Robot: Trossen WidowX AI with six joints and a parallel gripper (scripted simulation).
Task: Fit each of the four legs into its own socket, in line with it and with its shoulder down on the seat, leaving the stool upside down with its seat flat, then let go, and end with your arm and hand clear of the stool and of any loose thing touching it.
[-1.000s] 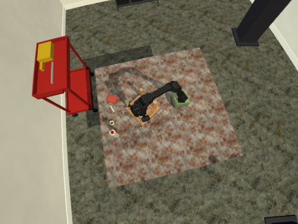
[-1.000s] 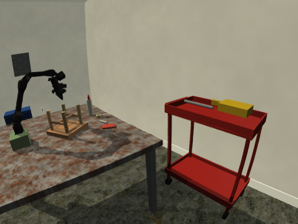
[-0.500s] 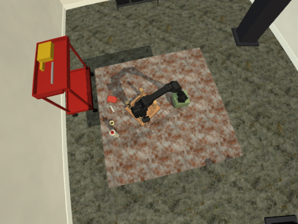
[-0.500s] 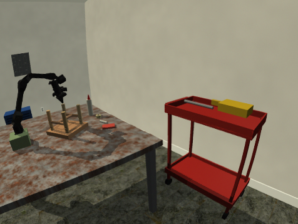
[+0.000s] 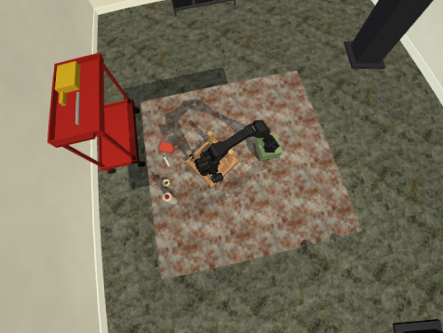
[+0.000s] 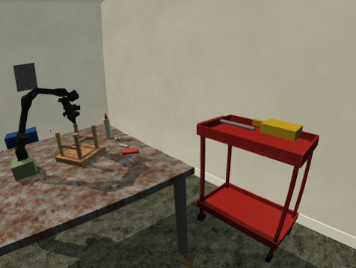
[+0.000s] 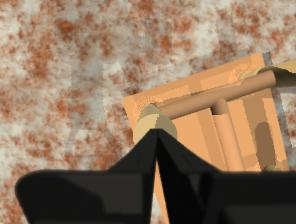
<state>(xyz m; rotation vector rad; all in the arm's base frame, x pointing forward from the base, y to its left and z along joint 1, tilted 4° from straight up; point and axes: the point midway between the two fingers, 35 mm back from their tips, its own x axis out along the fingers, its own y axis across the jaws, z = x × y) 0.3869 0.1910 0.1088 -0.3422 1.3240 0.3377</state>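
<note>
The stool lies upside down on the bench, its seat flat and its four legs pointing up. Bars run between legs. Whether every shoulder is fully down on the seat, I cannot tell. The claw is fully shut with nothing in its grip, tips down at the top of the far leg; whether they touch it, I cannot tell. The arm reaches over the stool from the green base at left. Right of the stool, from near to far, are a red block, a white stick, a small yellowish piece and an upright red-tipped bottle. Farther right, a red cart carries a yellow thing and a grey rod
</note>
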